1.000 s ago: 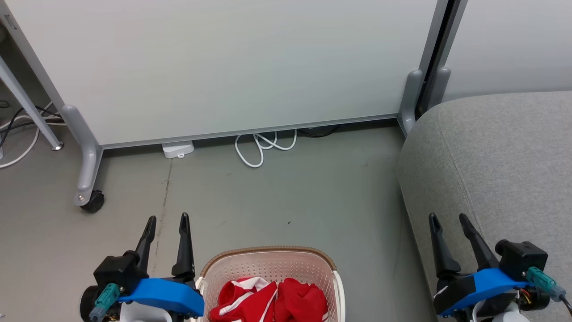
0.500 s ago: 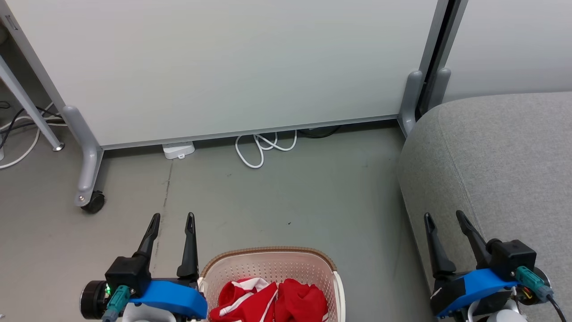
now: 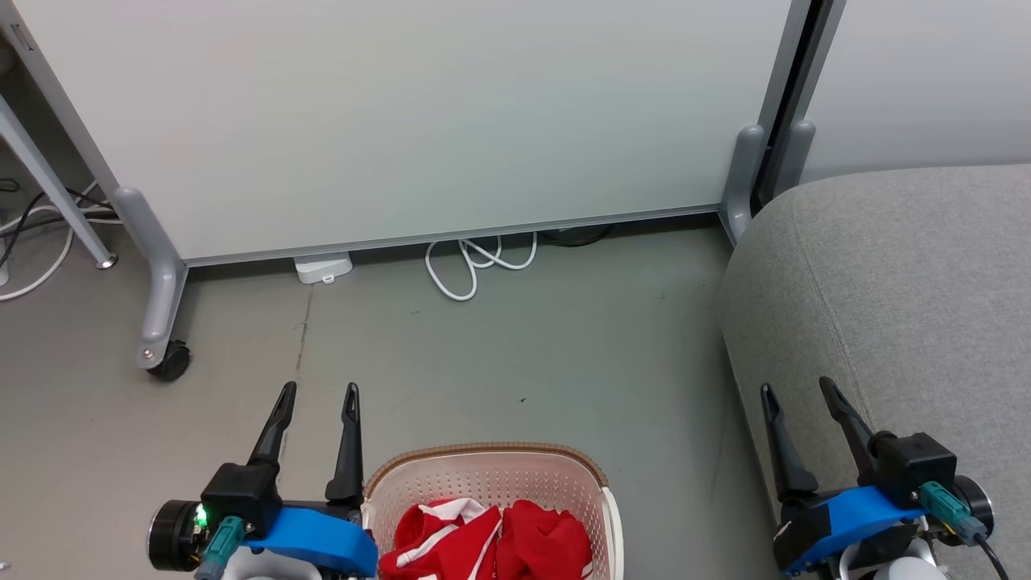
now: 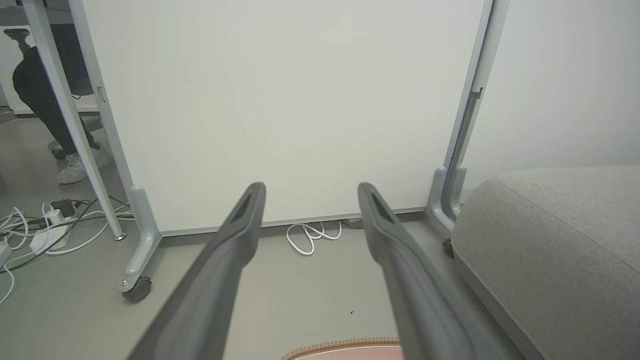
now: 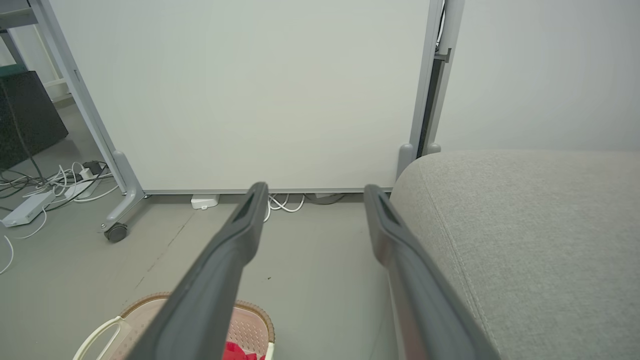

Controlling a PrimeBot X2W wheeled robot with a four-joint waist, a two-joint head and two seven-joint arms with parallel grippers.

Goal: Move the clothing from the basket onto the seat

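Both are hanging wide open, holding nothing: the left gripper (image 3: 320, 388) is hovering just beside the basket (image 3: 483, 448), the right gripper (image 3: 795, 385) at the edge of the seat (image 3: 902, 282). The clothing (image 3: 491, 544) is lying heaped in the basket, on the floor (image 3: 515, 338) near the seat. The pick is probably going best by reaching down inside and pinching a thick fold, clear of plastic.

red garments (image 3: 541, 541) 2 | basket (image 3: 483, 449) 1 | grey seat (image 3: 902, 282) 1
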